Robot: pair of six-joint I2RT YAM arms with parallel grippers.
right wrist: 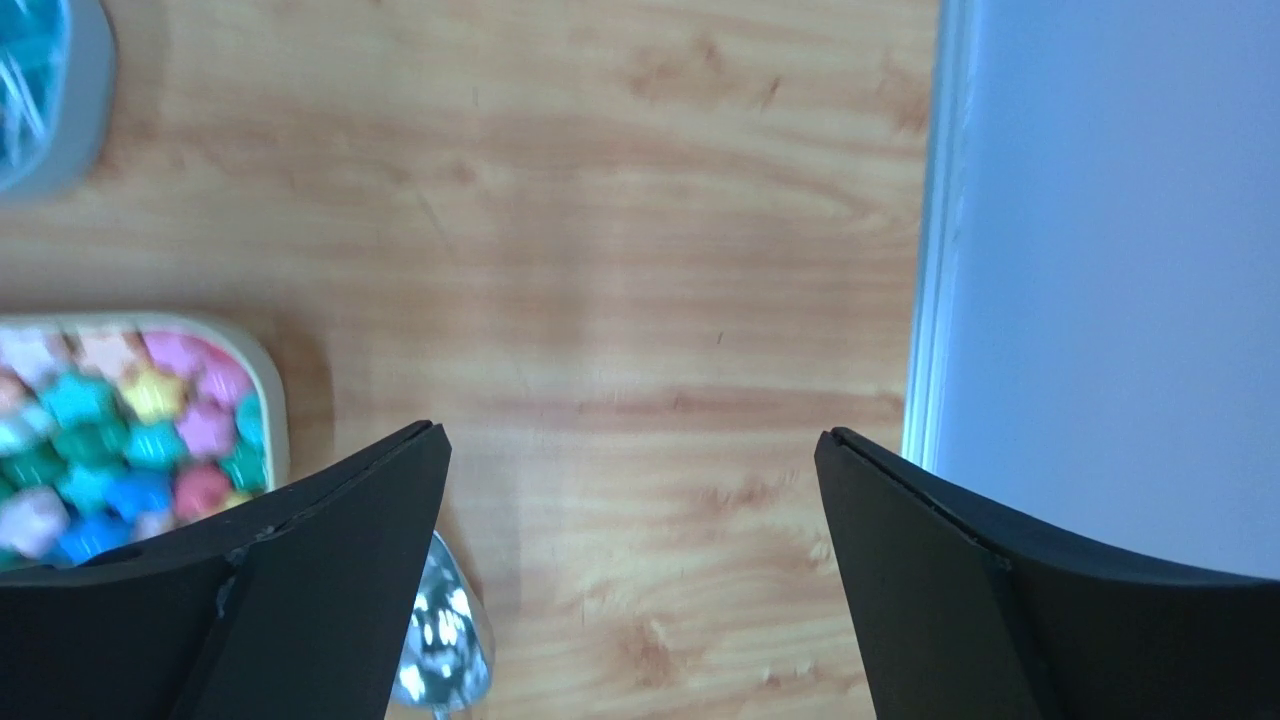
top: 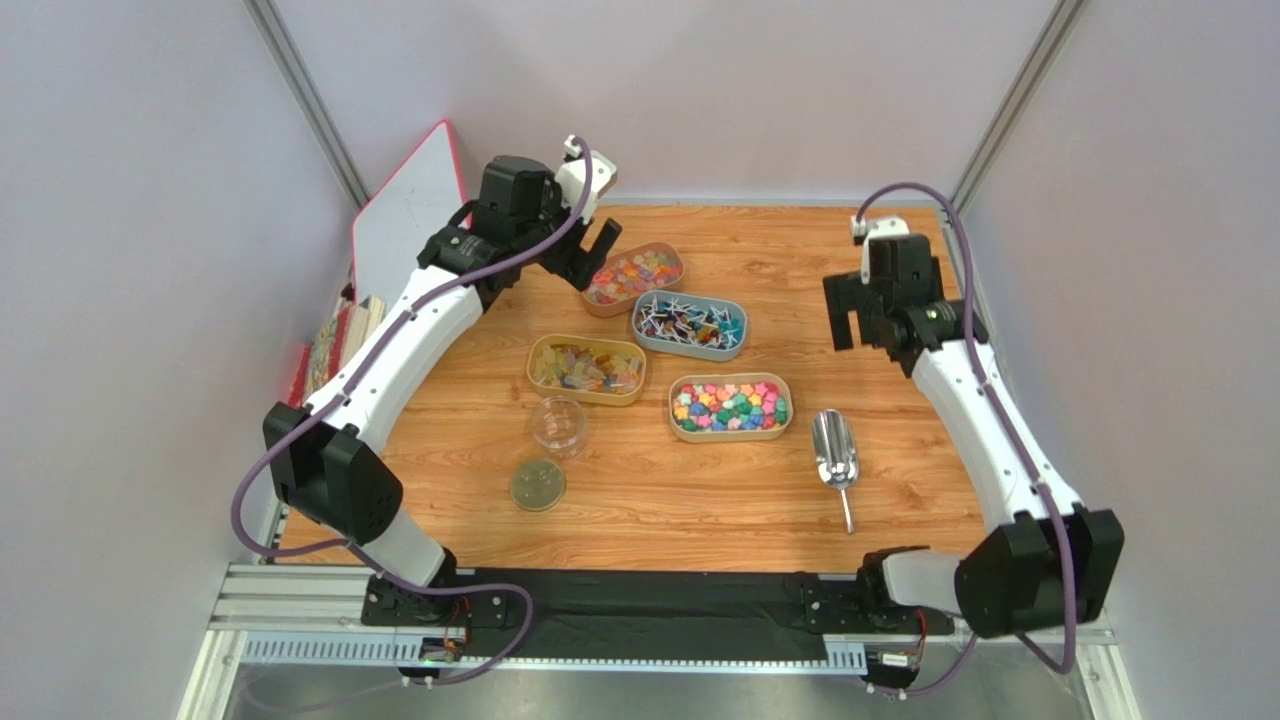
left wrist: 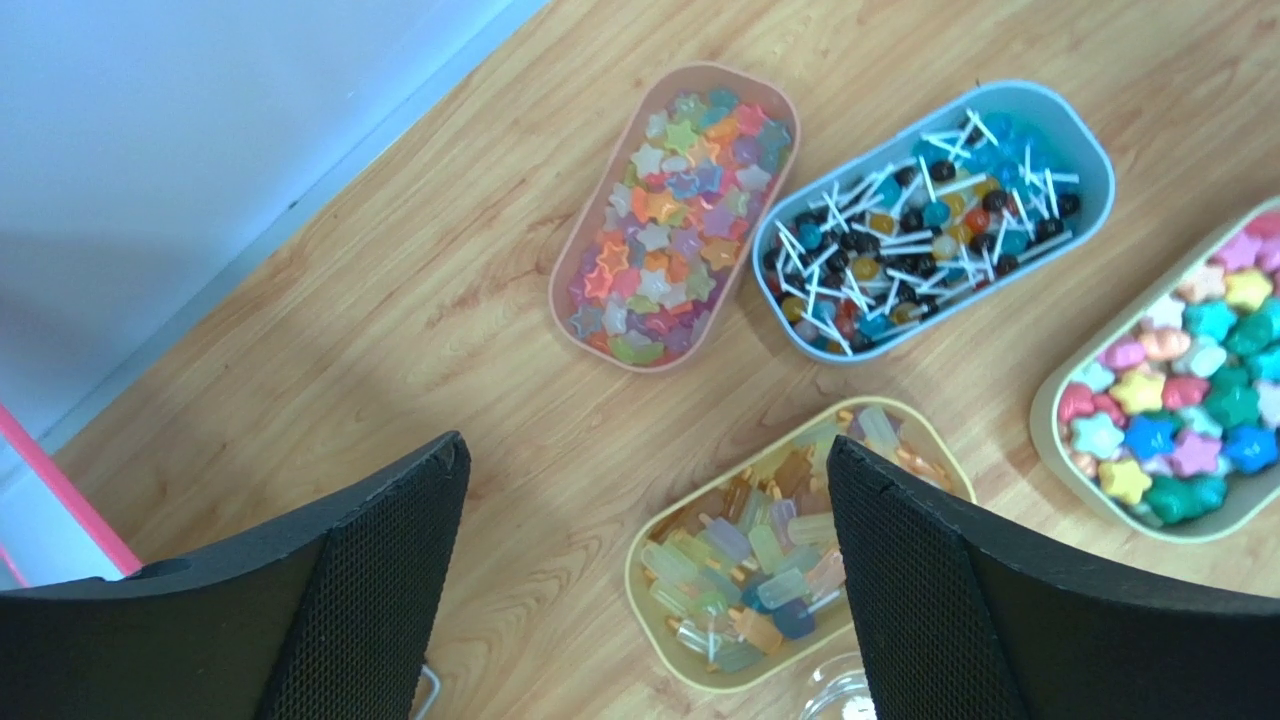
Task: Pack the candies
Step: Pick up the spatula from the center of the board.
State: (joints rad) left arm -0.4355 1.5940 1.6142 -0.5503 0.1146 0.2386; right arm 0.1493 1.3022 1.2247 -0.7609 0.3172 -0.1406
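Four oval trays hold the candies: red-orange mixed ones (top: 633, 275) (left wrist: 672, 210), lollipops on white sticks, golden-amber ones (top: 588, 368) (left wrist: 774, 548), and bright chunky ones (top: 730, 405) (left wrist: 1187, 390) (right wrist: 105, 443). My left gripper (top: 589, 249) (left wrist: 646, 600) hangs open and empty high above the table, left of the red-orange tray. My right gripper (top: 869, 333) (right wrist: 631, 585) is open and empty above bare wood at the right, apart from the trays.
A small clear jar (top: 558, 425) (left wrist: 834, 698) stands in front of the amber tray, its lid (top: 537, 483) lying beside it. A metal scoop (top: 834, 453) (right wrist: 439, 645) lies at the front right. A red-edged board (top: 406, 203) leans at the back left. Grey walls enclose the table.
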